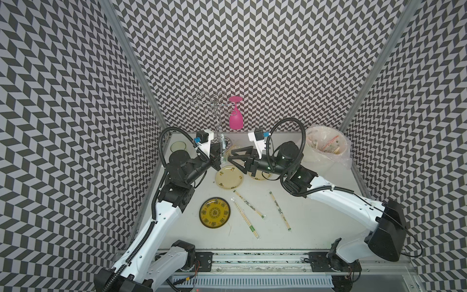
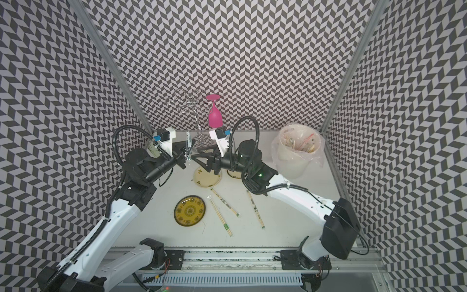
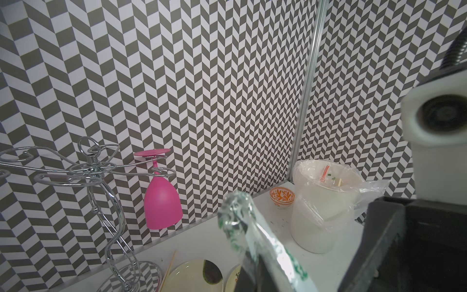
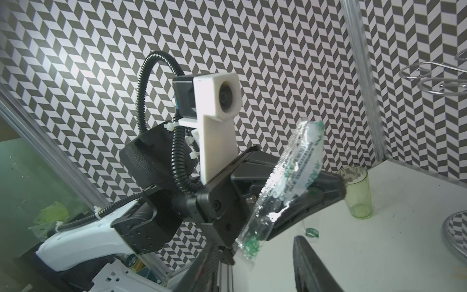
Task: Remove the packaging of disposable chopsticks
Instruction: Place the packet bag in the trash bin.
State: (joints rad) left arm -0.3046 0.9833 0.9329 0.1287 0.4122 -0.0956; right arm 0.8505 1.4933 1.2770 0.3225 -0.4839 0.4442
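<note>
My left gripper (image 1: 219, 154) is shut on an empty clear packaging sleeve (image 1: 222, 148) with green print and holds it upright above the back of the table. The sleeve (image 4: 290, 177) shows crinkled in the right wrist view, and its top end (image 3: 242, 215) shows close up in the left wrist view. My right gripper (image 1: 230, 154) stands open just right of the sleeve, and the sleeve's lower end hangs near its fingers (image 4: 310, 263). Three wrapped pairs of disposable chopsticks lie on the table: two with black-and-white prints (image 1: 249, 204) (image 1: 280, 210) and one with a green band (image 1: 246, 219).
A bin (image 1: 326, 149) lined with a crinkled clear bag stands at the back right. A cream plate (image 1: 228, 177) lies under the grippers and a yellow patterned plate (image 1: 214, 212) lies front left. A wire rack (image 1: 214, 106) with a hanging pink glass (image 1: 236, 118) stands at the back. A green cup (image 4: 357, 192) stands at the back left.
</note>
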